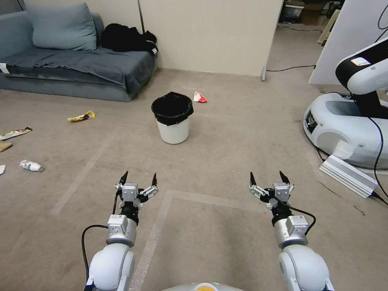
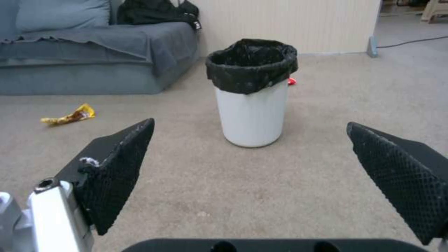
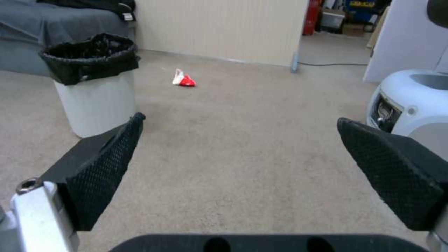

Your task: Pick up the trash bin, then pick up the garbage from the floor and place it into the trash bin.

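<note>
Two grippers: the left gripper (image 1: pixel 138 178) and the right gripper (image 1: pixel 268 178) hang low over the carpet side by side, both pointing ahead toward the bin, well short of it.
Left gripper state: jaws spread wide, nothing between them; its black fingers (image 2: pixel 122 161) are wedge-shaped with a cross-hatched grip face.
Right gripper state: jaws spread equally wide, holding nothing; same textured black fingers (image 3: pixel 105 164).
Trash bin: the trash bin (image 1: pixel 173 121) stands upright on the carpet ahead of the robot, between the lines of the two arms, its long axis vertical and its mouth facing up.
Bin material: smooth white plastic, round, tapering slightly to the base; a crinkled black liner bag (image 1: pixel 172 107) is folded down over the rim.
Red-white packet: the red-white packet (image 1: pixel 199 97) lies on the floor just beyond the bin, to its right, crumpled into a rough wedge.
Yellow wrapper: a glossy yellow snack wrapper (image 1: pixel 82 117) lies flat to the left of the bin, near the sofa, its long axis running across the view and slightly tilted.
Second wrapper: another long wrapper (image 1: pixel 15 133) lies farther left, angled much the same way.
Bottle: a small plastic bottle (image 1: pixel 31 165) lies on its side at the left, long axis roughly across the view.
Floor: short-pile beige carpet (image 1: pixel 226 133) with pale tape lines.
Sofa: a grey fabric sofa (image 1: pixel 76 66) stands against the wall behind.
</note>
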Controlling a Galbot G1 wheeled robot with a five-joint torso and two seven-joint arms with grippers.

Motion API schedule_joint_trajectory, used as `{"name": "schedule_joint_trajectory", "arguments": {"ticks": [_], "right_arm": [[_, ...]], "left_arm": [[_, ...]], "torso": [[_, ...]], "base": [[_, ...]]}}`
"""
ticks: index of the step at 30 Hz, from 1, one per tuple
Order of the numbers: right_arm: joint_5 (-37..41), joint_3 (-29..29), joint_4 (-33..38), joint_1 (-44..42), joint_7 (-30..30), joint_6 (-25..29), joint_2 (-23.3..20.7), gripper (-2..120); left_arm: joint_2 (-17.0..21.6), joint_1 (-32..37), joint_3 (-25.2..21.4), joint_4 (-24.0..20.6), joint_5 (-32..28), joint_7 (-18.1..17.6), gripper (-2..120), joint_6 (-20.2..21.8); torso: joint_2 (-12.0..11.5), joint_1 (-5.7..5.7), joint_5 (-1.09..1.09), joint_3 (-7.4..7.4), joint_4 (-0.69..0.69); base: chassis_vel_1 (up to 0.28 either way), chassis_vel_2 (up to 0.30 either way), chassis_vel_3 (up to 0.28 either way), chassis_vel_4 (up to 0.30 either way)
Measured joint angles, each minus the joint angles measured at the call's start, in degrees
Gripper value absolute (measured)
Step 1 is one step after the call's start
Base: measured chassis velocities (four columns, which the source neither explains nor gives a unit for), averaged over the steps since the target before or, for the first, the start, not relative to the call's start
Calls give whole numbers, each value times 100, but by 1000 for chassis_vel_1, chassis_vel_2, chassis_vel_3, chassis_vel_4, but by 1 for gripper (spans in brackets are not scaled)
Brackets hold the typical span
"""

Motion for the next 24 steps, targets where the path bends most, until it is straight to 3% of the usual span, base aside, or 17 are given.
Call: {"name": "schedule_joint_trajectory", "arguments": {"ticks": [15,17,20,21,23,24], "right_arm": [[-27,-9,39,-40,2,5,9,100],[-50,-21,84,-73,5,15,20,100],[-304,-117,522,-405,91,152,121,100],[-304,-117,522,-405,91,152,121,100],[-600,-232,1034,-791,199,326,244,100],[-600,-232,1034,-791,199,326,244,100]], "left_arm": [[-4,40,16,-65,32,-18,100,20],[-26,154,89,-241,137,-82,100,98],[-127,587,370,-873,534,-330,100,403],[-127,587,370,-873,534,-330,100,403],[-202,921,578,-1364,844,-526,100,645],[-202,921,578,-1364,844,-526,100,645]], "torso": [[0,0,0,0,0],[0,0,-1,0,-2],[0,0,0,0,0],[0,0,0,0,0],[0,0,0,0,-1],[0,0,0,0,-1]], "base": [[0,0,0,0],[0,0,0,0],[0,0,0,0],[0,0,0,0],[0,0,0,0],[0,0,0,0]]}}
